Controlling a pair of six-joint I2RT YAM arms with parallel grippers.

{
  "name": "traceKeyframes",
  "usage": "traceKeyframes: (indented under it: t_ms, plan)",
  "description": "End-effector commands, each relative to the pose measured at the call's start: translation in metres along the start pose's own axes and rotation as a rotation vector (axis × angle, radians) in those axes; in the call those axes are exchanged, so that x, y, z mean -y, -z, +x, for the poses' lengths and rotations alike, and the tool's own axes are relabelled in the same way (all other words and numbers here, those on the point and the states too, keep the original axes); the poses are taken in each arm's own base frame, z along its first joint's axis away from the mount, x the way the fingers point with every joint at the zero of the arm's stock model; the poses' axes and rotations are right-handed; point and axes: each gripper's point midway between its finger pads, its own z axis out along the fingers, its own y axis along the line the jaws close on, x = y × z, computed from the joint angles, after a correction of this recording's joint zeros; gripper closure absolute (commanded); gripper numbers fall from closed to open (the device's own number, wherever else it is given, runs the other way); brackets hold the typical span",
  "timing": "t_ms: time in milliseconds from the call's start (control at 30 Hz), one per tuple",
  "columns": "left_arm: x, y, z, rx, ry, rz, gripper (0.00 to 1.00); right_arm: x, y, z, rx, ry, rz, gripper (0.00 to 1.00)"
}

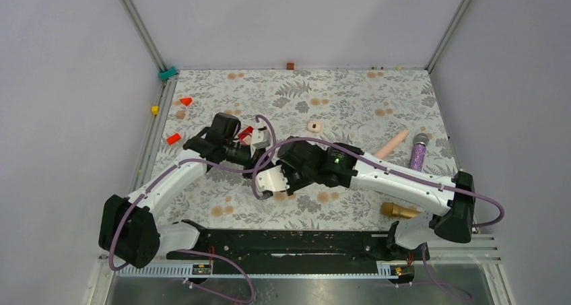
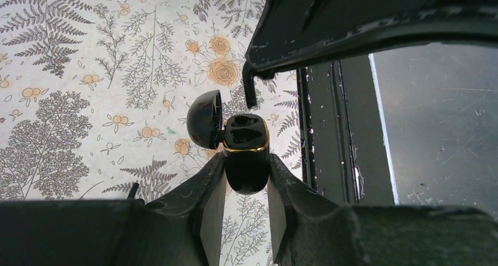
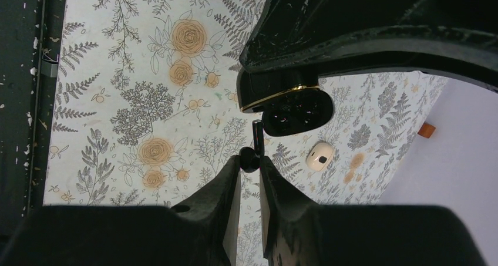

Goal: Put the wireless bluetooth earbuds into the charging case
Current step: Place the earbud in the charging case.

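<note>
My left gripper (image 2: 246, 163) is shut on the charging case (image 2: 246, 142), a glossy black pebble with a gold rim. It holds the case above the table with the lid (image 2: 204, 119) swung open to the left. My right gripper (image 3: 251, 160) is shut on one black earbud (image 3: 250, 155), whose stem points toward the case's open sockets (image 3: 296, 110), just short of them. In the left wrist view this earbud's stem (image 2: 251, 93) hangs above the case mouth. In the top view both grippers meet near the table's middle left (image 1: 259, 160). A second earbud does not show.
A red box (image 1: 246, 132) lies just behind the grippers. A small cream case (image 1: 314, 126) lies further back. Pink (image 1: 392, 144), purple (image 1: 419, 151) and gold (image 1: 398, 211) microphones lie at the right. Small red blocks (image 1: 174, 139) lie at the left.
</note>
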Motion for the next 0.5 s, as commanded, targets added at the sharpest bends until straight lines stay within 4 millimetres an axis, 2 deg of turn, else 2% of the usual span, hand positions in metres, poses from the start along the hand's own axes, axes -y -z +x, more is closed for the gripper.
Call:
traceKeyframes:
  t_ms: [0, 467]
  plan:
    - [0.0049, -0.0004, -0.0167, 0.047, -0.043, 0.039, 1.0, 0.0134, 0.0006, -0.0066, -0.016, -0.004, 0.064, 0.9]
    - [0.0061, -0.0002, -0.0175, 0.05, -0.043, 0.044, 1.0, 0.0078, -0.0087, -0.0095, -0.039, 0.028, 0.052, 0.91]
